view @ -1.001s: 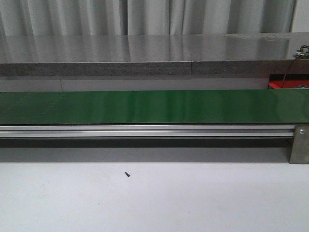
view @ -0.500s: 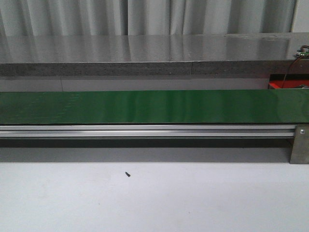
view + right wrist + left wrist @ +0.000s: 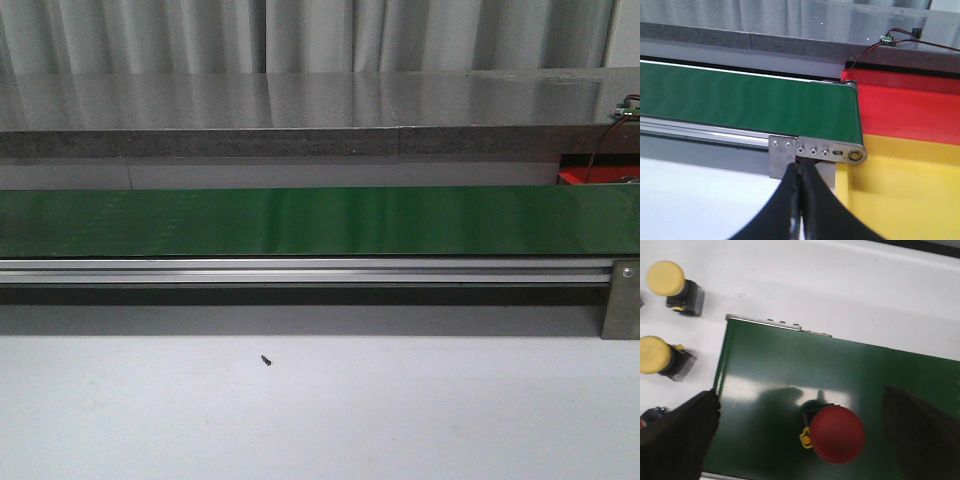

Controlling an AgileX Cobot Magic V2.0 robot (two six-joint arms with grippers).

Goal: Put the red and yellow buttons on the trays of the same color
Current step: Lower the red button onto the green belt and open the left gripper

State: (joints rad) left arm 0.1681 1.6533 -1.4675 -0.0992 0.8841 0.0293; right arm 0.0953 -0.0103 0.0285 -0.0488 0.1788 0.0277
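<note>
Conveyor belt [image 3: 790,370], left gripper [image 3: 800,440] and red button [image 3: 836,434] at the loading end.
The left fingers were spread either side of the red button, which stood on the belt; they should withdraw upward without tipping it. The right gripper [image 3: 801,200] was pressed together, empty, near the red tray [image 3: 910,107] and yellow tray [image 3: 900,195].

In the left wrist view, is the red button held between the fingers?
No. The red button sits free on the green belt, with the left fingers spread wide on either side of it.
</note>
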